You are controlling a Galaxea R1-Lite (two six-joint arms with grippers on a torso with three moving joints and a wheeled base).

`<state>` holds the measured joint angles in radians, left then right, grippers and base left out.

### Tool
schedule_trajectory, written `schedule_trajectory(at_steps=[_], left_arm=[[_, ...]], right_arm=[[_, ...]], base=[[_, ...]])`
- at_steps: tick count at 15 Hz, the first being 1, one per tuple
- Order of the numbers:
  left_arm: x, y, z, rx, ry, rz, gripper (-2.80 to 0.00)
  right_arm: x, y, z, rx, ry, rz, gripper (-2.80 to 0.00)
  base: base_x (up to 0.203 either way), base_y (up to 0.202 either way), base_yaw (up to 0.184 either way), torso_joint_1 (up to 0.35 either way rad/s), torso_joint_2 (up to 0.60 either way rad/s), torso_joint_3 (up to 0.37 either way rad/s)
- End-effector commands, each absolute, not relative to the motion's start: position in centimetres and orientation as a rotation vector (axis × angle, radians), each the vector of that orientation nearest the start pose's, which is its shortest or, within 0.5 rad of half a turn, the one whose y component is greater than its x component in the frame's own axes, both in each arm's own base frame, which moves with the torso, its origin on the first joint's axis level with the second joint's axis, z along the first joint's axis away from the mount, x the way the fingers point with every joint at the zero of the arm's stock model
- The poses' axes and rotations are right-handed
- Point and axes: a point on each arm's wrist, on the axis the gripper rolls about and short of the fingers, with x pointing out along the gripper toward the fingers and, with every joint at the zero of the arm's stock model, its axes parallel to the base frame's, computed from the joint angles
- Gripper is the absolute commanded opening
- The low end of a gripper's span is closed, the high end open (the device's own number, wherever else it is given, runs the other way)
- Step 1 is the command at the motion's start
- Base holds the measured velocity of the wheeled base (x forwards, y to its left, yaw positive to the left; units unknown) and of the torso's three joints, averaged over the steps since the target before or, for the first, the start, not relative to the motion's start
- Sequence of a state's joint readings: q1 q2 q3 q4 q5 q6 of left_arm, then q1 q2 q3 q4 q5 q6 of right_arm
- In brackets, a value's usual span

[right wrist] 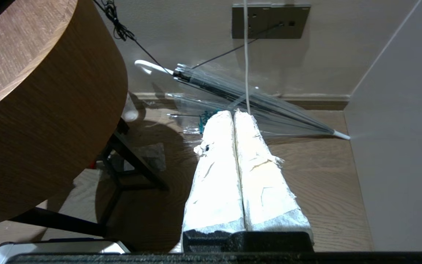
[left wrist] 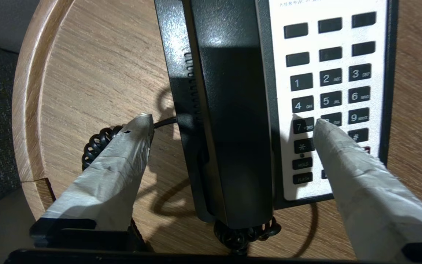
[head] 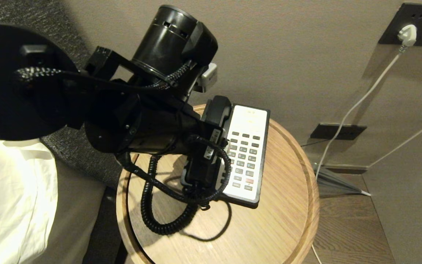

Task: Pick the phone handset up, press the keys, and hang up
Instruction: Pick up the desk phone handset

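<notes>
The long, glossy black plastic phone handset lies in its cradle along one side of the black phone base, which sits on the round light-wood desk with a raised rim. Beside the handset, the keys, small dark grey rectangular buttons on the white faceplate, run in a grid. The left gripper hangs over the phone with its tape-wrapped fingers spread wide, one on either side of the handset and clear of it: one fingertip is over the bare wood near the black coiled cord, the other over the lower keypad rows. The cord loops across the desk from the handset's near end. The right gripper is down beside the desk above the wooden floor, fingers pressed together, near a folded transparent umbrella against the wall.
</notes>
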<state>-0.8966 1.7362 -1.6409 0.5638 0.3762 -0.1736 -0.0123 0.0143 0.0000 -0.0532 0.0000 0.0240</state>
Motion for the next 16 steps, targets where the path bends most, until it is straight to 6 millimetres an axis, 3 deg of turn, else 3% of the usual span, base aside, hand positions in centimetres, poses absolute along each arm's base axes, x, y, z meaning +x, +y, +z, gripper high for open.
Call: schedule_trajectory(at_steps=[1,5,6,16], left_arm=[[20.2,-23.64,29.0,0.238,0.583,-0.441,0.0],[20.71,-23.4,28.74,0.238,0.592,-0.423,0.0],[20.81,-23.37,28.68,0.238,0.594,-0.42,-2.8],[20.99,-23.51,28.64,0.23,0.59,-0.421,-2.8]], right_arm=[[-2.03,0.02,7.57,0.024,-0.02,-0.012,-2.8],[-2.03,0.02,7.57,0.024,-0.02,-0.012,-2.8],[-2.03,0.02,7.57,0.024,-0.02,-0.012,-2.8],[-2.03,0.02,7.57,0.024,-0.02,-0.012,-2.8]], base=[[0.0,0.0,0.0,0.0,0.0,0.0],[0.0,0.0,0.0,0.0,0.0,0.0],[0.0,0.0,0.0,0.0,0.0,0.0],[0.0,0.0,0.0,0.0,0.0,0.0]])
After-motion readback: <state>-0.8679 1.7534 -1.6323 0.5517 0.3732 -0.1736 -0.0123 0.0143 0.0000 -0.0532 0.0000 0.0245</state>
